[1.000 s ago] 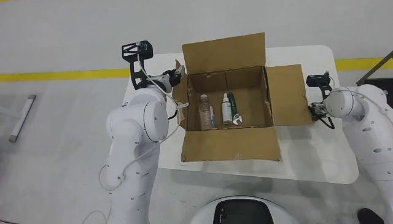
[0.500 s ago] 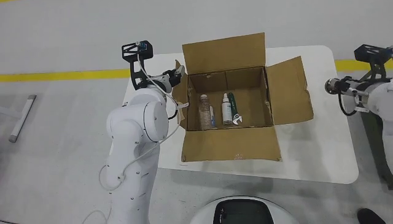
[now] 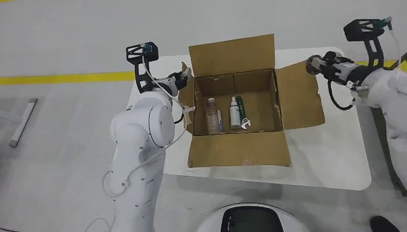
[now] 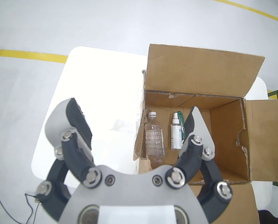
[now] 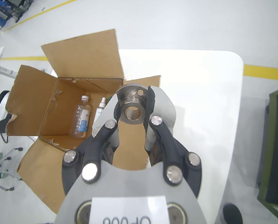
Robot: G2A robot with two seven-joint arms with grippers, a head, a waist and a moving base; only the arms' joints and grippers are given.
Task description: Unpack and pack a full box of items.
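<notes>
An open cardboard box (image 3: 234, 55) stands mid-table, all flaps spread. Inside lie a clear plastic bottle (image 3: 212, 116), a white spray bottle (image 3: 234, 112) and a green-handled wrench (image 3: 245, 123). My left gripper (image 3: 183, 76) hangs open and holds nothing beside the box's left flap; in the left wrist view its fingers (image 4: 79, 120) frame the bottle (image 4: 154, 141) and spray bottle (image 4: 175, 134). My right gripper (image 3: 313, 65) is raised over the far end of the right flap. It is shut on a metal flanged bushing (image 5: 131, 108), with the box (image 5: 82, 54) beyond it.
The white table (image 3: 331, 162) has bare surface to the right of the box and a narrower strip on the left. A dark green cart (image 5: 277, 141) stands off the table's right side. Yellow floor lines (image 3: 63, 77) run behind the table.
My right arm rose from low beside the right flap, swung outward, then came in over the flap's far end. The left arm and the box contents stayed still.
</notes>
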